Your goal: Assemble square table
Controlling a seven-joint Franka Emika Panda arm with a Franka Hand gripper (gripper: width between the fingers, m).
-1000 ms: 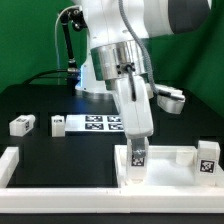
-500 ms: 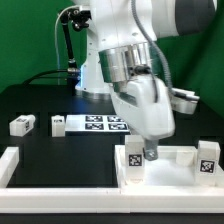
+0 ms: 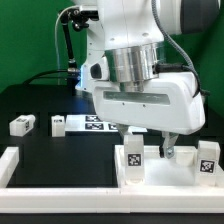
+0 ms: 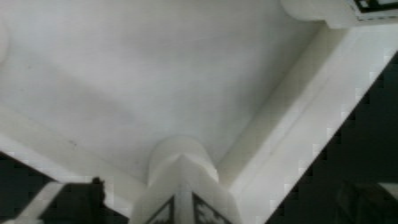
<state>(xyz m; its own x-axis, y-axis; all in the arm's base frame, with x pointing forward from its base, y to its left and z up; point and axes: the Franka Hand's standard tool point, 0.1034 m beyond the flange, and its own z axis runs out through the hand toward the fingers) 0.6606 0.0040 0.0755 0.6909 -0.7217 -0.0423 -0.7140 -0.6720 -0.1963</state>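
The square table slab [image 3: 172, 168] lies at the front of the exterior view's right, white with a raised rim. One tagged leg block [image 3: 133, 159] stands upright in its near-left corner. My gripper [image 3: 158, 152] hangs over that leg, its fingers apart and holding nothing. The wrist view shows the slab's white surface [image 4: 143, 80] and the standing leg [image 4: 183, 190] close up. Another leg block [image 3: 207, 157] stands at the slab's right end. Two leg blocks [image 3: 21, 124] [image 3: 57, 124] lie on the black table at the left.
The marker board [image 3: 104, 124] lies flat behind the slab, under the arm. A long white rail with upturned ends [image 3: 60, 184] runs along the front edge. The arm's wide body hangs over the slab. A green backdrop stands behind.
The hand has turned about its own axis and shifted to the exterior view's right, letting go of the upright leg it gripped. The leg stays standing in the corner.
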